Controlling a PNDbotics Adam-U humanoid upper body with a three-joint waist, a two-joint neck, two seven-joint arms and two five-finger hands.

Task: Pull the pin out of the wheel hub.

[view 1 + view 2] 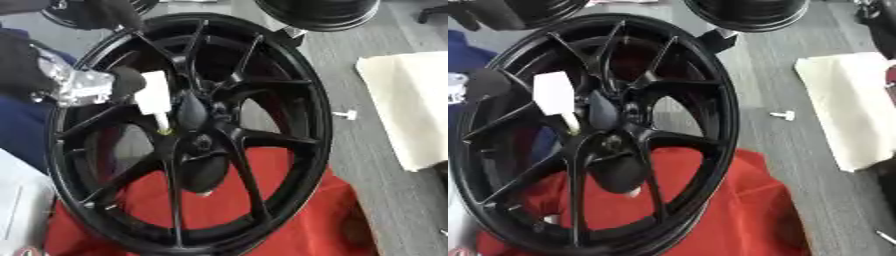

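Below you a red cloth (289, 210) is spread out, rumpled, running off the bottom edge. To your right lies grey, wood-grained flooring (367, 150), and on it a small white T-shaped piece (346, 115) sits alone, well apart from everything else. Further right, a pale cream sheet (411, 105) covers the floor up to the edge of view. At the top centre you see the lower part of another dark rim (319, 12), and a second dark round shape (535, 12) shows at the top left. On your left there is blue fabric (22, 135), with something white (17, 210) in the lower left corner.
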